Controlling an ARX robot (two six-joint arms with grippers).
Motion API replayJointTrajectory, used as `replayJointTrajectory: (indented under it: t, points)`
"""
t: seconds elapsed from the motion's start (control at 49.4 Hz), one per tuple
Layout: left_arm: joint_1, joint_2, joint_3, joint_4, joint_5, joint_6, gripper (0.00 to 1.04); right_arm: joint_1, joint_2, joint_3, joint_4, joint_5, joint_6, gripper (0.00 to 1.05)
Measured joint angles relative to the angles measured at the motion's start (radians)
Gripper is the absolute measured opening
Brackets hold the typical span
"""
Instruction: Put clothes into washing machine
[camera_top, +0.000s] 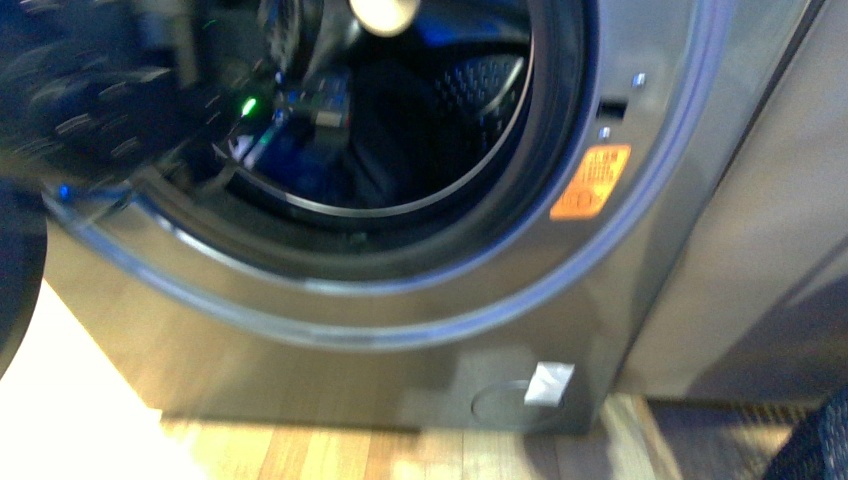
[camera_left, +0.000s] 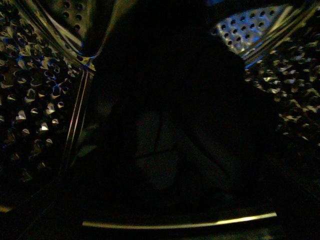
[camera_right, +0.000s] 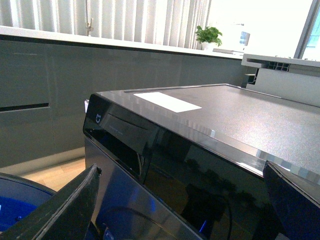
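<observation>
Reaching into the washing machine (camera_top: 420, 300), the left arm (camera_top: 300, 110) delivers dark clothes (camera_left: 175, 125) to the drum; its grip is hidden, the right gripper (camera_right: 180, 210) gapes empty, and release comes next.

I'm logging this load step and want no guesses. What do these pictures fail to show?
- Left tool: hidden in the front view, lost in blur at the washing machine porthole.
- Clothes: outline lost in the dark left wrist view.
- Right tool: both fingertips in view in the right wrist frame, wide apart; nothing shows between the fingers.
</observation>
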Motion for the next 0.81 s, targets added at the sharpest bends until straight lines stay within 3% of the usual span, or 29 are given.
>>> replayJointTrajectory:
  t: [0.182,0.607,0.709,0.81]
  points:
    - [-0.042,-0.210,-0.206,0.023,0.060,-0.019,0.98,0.000,0.000,0.000,0.000,0.000,0.000,0.97]
    - [-0.054,-0.603,-0.454,0.002,0.196,-0.058,0.98,0.000,0.000,0.000,0.000,0.001,0.000,0.97]
    - [-0.044,-0.665,-0.471,-0.015,0.213,-0.066,0.98,0.020,-0.002,0.004,0.000,0.246,0.074,0.97]
    - [-0.026,-0.724,-0.492,-0.028,0.230,-0.085,0.98,0.018,-0.051,-0.055,0.013,0.292,0.114,0.97]
